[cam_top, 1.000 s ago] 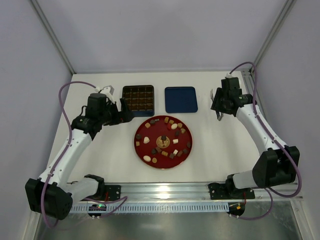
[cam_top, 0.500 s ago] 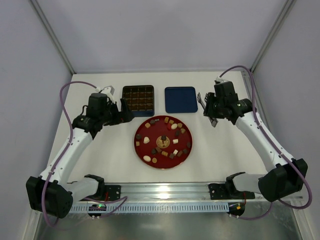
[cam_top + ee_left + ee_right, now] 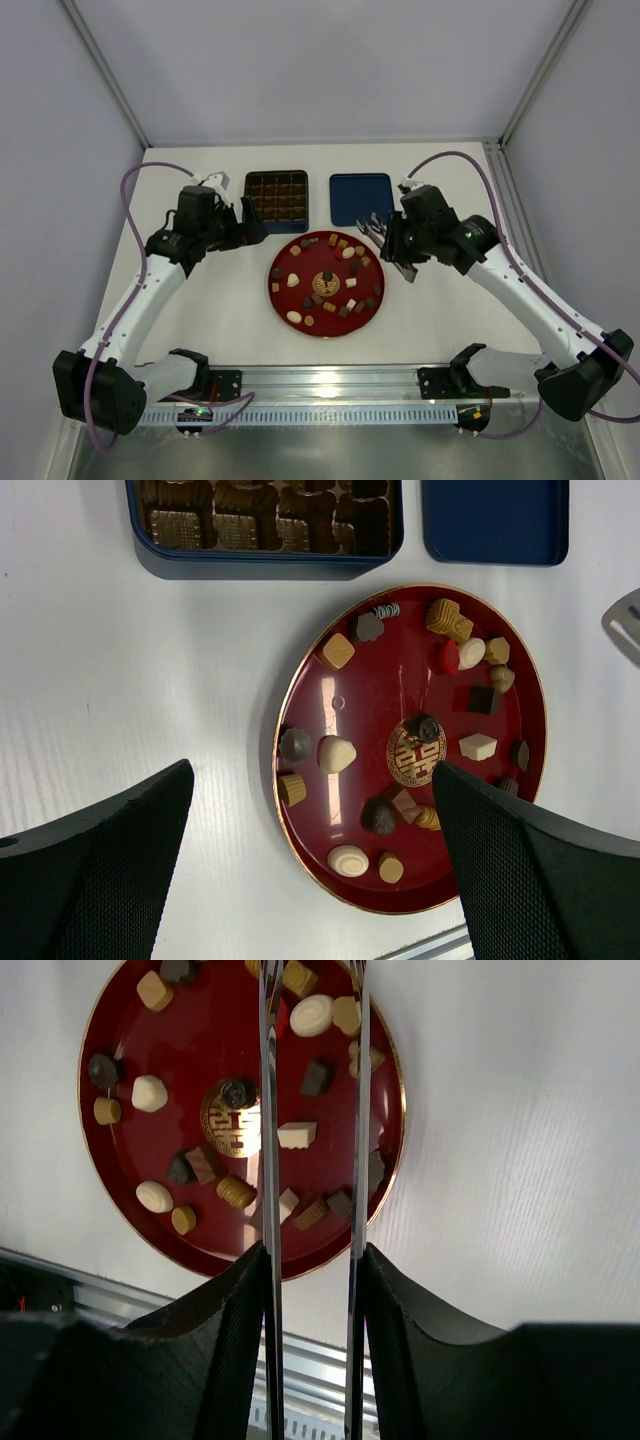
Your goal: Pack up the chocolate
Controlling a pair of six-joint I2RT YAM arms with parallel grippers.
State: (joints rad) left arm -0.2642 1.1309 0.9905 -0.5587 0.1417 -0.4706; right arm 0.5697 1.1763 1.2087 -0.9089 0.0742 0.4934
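The red plate (image 3: 380, 685) gleams glossy, catching streaks of light, while the chocolate (image 3: 337, 752) on it looks mostly matt, a few pieces ribbed. The white table (image 3: 120, 680) reads matt with a fine ribbed grain, and the dark blue tin (image 3: 260, 568) looks smooth with a soft sheen. The tongs (image 3: 268, 1160) shine as polished metal, and the left gripper (image 3: 312, 772) shows black fingers (image 3: 90, 870) with a rough, matt, woven-looking surface.

Bright, even overhead light fills all three views, leaving only soft, faint shadows on the white table (image 3: 230, 300). A pale glare streak crosses the red plate (image 3: 330, 695); the metal tongs (image 3: 268, 1190) gleam. The near black fingers (image 3: 90, 870) look sharp at their edges.
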